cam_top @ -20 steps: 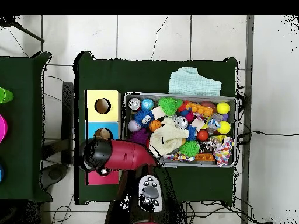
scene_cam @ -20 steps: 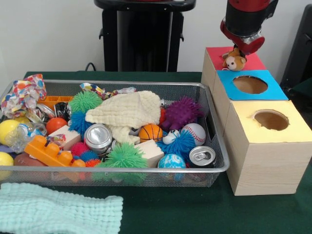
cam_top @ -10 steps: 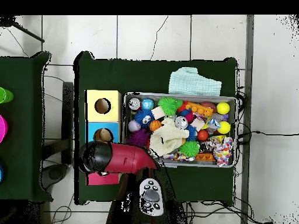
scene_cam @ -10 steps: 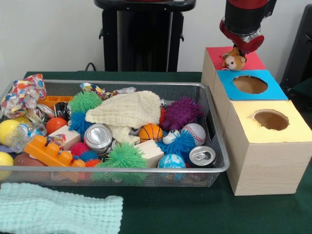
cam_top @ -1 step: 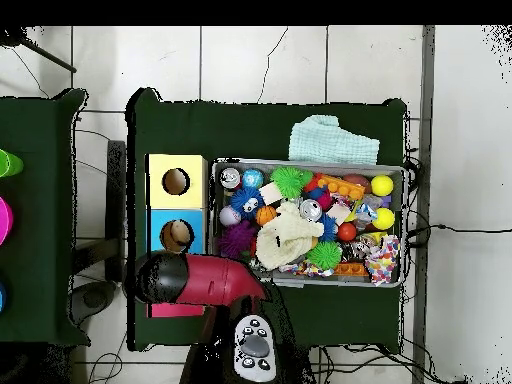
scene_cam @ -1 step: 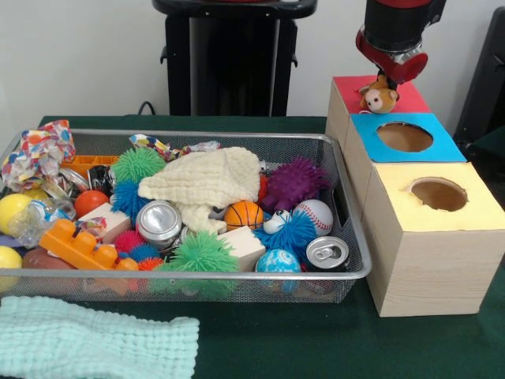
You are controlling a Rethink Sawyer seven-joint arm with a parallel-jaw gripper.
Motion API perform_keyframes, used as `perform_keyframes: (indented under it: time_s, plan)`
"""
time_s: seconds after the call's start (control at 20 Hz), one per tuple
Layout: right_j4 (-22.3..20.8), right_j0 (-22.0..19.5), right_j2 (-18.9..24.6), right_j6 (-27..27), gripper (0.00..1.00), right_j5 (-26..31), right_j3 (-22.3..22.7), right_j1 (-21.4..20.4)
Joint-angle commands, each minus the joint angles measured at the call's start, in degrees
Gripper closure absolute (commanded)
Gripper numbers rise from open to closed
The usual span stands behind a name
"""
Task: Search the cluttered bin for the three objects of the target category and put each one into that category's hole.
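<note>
Front and top-down, shared bin (scene_cam @ -1 step: 347, 237)

Red-topped wooden box (scene_cam @ -1 step: 410, 96), blue-topped wooden box (scene_cam @ -1 step: 446, 146) and yellow-topped wooden box (scene_cam @ -1 step: 473, 212) stand on the dark green counter (scene_cam @ -1 step: 316, 339); a brown-and-cream plush toy (scene_cam @ -1 step: 379, 98); a pale mint waffle cloth (scene_cam @ -1 step: 95, 347).

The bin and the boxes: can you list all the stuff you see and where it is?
Wire bin: one, silver, on the green table.
Spiky balls: several, green, blue, purple, pink, in the bin.
Cans: two, silver, in the bin.
Basketball: one, orange, bin middle.
Baseball: one, white, bin.
Cream cloth: one, atop the pile.
Mint towel: one, before the bin.
Boxes: three, lids red, blue, yellow, beside the bin.
Stuffed monkey: one, brown, on the red lid.
Tool: one, red, above the monkey.
</note>
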Motion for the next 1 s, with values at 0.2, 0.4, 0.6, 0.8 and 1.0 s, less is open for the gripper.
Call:
perform_keyframes:
  time_s: [0.2, 0.4, 0.6, 0.8, 1.0]
  plan:
    - [-5.9, -3.5, -4.6, 5.7, 1.00, -19.3, 5.5, 9.9]
    - [-6.0, -3.2, -4.8, 5.9, 1.00, -20.1, 6.5, 9.9]
    - [-6.4, -3.5, -4.7, 5.5, 1.00, -20.9, 7.6, 9.7]
    - [-6.5, -3.7, -4.5, 5.1, 1.00, -21.5, 8.0, 9.8]
    - [-6.3, -3.1, -4.7, 5.4, 1.00, -21.7, 8.4, 9.5]
